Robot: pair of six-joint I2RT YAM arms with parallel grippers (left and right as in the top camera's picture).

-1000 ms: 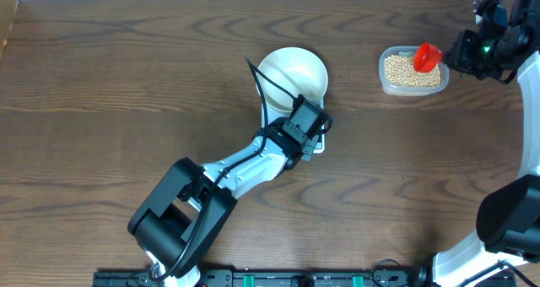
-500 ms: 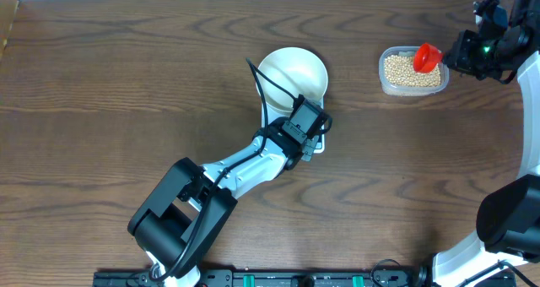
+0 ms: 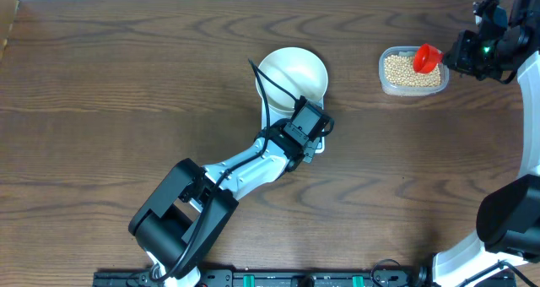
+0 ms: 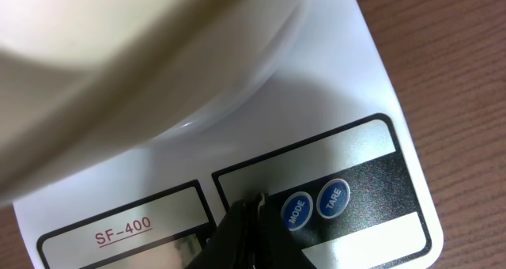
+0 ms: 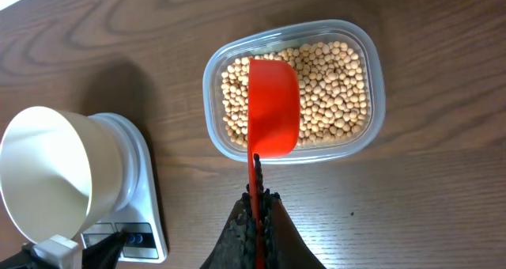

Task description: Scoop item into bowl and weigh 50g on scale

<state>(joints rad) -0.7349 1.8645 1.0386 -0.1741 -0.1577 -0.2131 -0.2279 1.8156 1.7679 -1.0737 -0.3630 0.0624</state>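
The white bowl [image 3: 292, 74] stands on the white scale [image 4: 371, 87], which it mostly hides from overhead. My left gripper [image 4: 254, 202] is shut with nothing in it. Its tip is down at the scale's front panel, just left of the blue MODE button [image 4: 296, 211] and the TARE button [image 4: 334, 198]. My right gripper [image 5: 255, 194] is shut on the thin handle of a red scoop [image 5: 273, 107]. The scoop hangs over the tan beans [image 5: 332, 95] in a clear plastic tub [image 3: 413, 72] at the far right. No beans show in the scoop or the bowl.
The left arm [image 3: 245, 165] stretches diagonally from the front of the table to the scale. The right arm's base [image 3: 506, 228] stands at the front edge, right of centre. Bare wood tabletop [image 3: 126, 84] lies to the left and between scale and tub.
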